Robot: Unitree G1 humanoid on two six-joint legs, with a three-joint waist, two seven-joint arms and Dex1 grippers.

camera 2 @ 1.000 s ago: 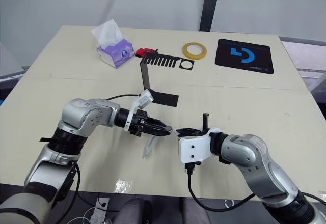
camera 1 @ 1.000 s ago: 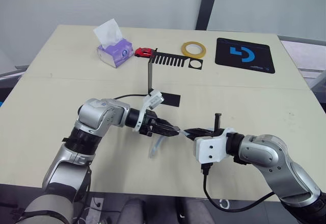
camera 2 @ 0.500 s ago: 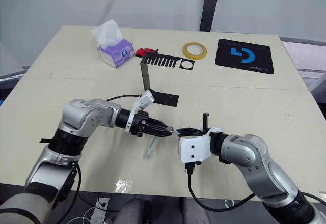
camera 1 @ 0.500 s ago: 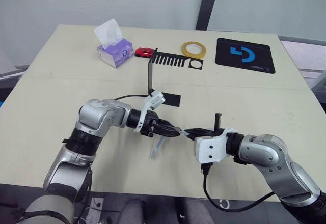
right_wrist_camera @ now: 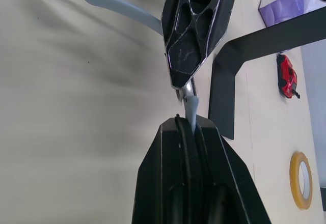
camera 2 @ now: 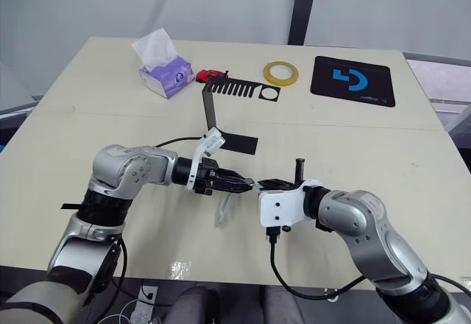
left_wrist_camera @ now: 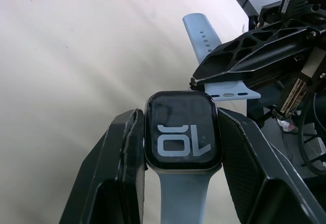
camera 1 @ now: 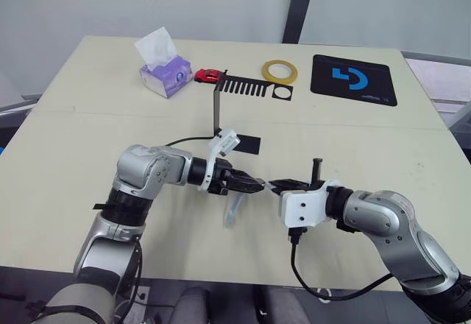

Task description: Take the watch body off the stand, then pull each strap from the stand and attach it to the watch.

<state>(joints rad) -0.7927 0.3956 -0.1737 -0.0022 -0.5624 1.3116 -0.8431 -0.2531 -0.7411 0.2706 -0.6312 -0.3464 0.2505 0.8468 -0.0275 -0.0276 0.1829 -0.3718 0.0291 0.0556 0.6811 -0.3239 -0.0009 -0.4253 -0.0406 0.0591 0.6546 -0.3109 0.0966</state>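
Black fingers of the left gripper [left_wrist_camera: 178,178] are clamped on either side of the watch body [left_wrist_camera: 183,131], its dark screen facing the wrist camera, with one pale blue-grey strap [camera 1: 232,210] already joined to it and dangling toward the table [camera 1: 88,118]. Facing it, the right gripper [right_wrist_camera: 187,127] is pressed together on the second strap [left_wrist_camera: 228,89], pinching it near one end so that the short free tip points at the watch's open edge. The two grippers meet nose to nose above the near part of the table, with the strap tip just beside the case but, as far as I can tell, not yet seated. Farther back, the stand [camera 1: 218,110] is bare, so the step in hand looks like attaching the last strap. Next, the tip probably needs lining up squarely with the case's slot and a steady sideways push, while the left grip holds firm.
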